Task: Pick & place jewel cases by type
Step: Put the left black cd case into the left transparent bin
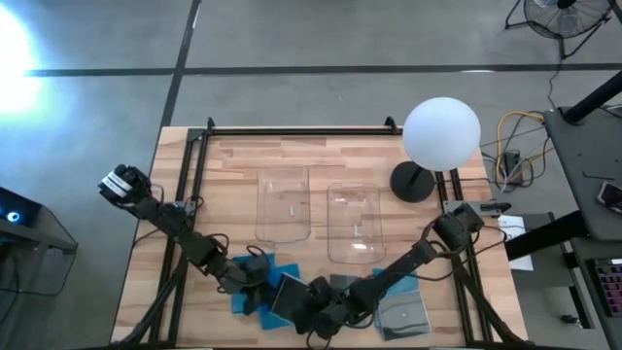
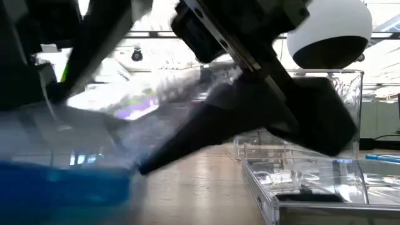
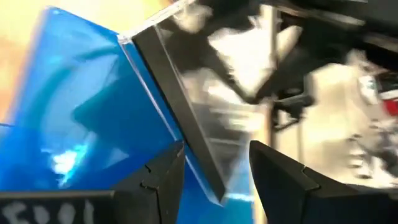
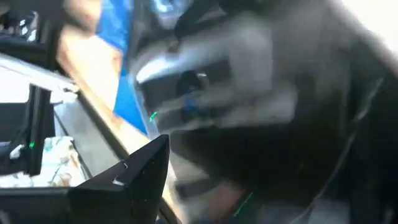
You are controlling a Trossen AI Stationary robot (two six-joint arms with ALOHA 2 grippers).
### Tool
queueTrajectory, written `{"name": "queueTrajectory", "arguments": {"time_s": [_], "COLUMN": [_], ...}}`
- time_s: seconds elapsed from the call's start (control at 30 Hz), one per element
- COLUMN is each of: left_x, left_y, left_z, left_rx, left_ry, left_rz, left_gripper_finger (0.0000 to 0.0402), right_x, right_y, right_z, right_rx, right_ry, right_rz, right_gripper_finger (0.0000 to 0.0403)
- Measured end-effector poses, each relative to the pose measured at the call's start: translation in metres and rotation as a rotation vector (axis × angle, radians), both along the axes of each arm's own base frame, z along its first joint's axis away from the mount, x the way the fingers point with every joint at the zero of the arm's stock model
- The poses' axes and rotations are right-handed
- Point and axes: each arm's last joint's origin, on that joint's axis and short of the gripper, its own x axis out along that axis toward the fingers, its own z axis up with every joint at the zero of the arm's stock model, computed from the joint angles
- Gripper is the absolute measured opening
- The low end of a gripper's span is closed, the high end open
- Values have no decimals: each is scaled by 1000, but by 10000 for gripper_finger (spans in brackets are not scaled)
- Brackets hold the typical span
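A jewel case with a clear lid and dark tray (image 1: 290, 297) stands tilted near the table's near edge, between both grippers. In the left wrist view this case (image 3: 180, 93) rises steeply in front of a blue case (image 3: 74, 112). My left gripper (image 1: 258, 282) is just left of it and open around it. My right gripper (image 1: 316, 306) is just right of it, and its wrist view is blurred. Blue cases (image 1: 243, 277) lie flat under the left gripper. Dark grey cases (image 1: 403, 313) lie flat to the right. My left gripper (image 3: 214, 149) has the tilted case's near lower corner (image 3: 211, 177) between its two fingers, slanting down from the table's left. One finger (image 3: 165, 174) faces the dark tray side and the other (image 3: 273, 174) the clear lid side. The case slants upward, away from the fingers, over the blue case.
Two clear bins (image 1: 282, 204) (image 1: 355, 224) stand side by side mid-table, beyond the cases. A lamp with a white globe (image 1: 442, 131) stands on a black base (image 1: 413, 182) at the far right. Another case (image 2: 312, 187) lies flat close to the low camera.
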Motion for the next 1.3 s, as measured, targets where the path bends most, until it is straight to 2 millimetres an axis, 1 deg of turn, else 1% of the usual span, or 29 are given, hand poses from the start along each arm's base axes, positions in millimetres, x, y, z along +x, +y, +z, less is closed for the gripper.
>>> {"name": "queueTrajectory", "arguments": {"time_s": [0.17, 0.37, 0.53, 0.8, 1.0, 1.1, 1.17, 1.3], "left_x": [-3, -6, -11, -11, -10, -9, -10, -12], "left_y": [3, 5, 7, 7, 8, 8, 8, 10], "left_z": [-5, -10, -16, -17, -16, -15, -13, 0], "left_rx": [27, 49, 37, 32, 55, 56, 52, 55], "left_ry": [24, 56, 94, 98, 62, 48, 43, -7], "left_rz": [7, -19, -36, -22, 18, 13, 11, -6], "left_gripper_finger": [161, 161, 161, 161, 161, 161, 161, 161], "right_x": [0, 1, 3, 9, 20, 24, 28, 33], "right_y": [7, 17, 15, 9, 0, -3, -4, -7], "right_z": [7, 20, 24, 27, 32, 34, 37, 42], "right_rx": [-28, -47, -113, -121, -29, 16, 78, 158], "right_ry": [-22, -56, -59, -82, -110, -131, -161, -204], "right_rz": [52, 108, 128, 132, 155, 126, 113, 84], "right_gripper_finger": [233, 233, 230, 205, 180, 169, 164, 159]}}
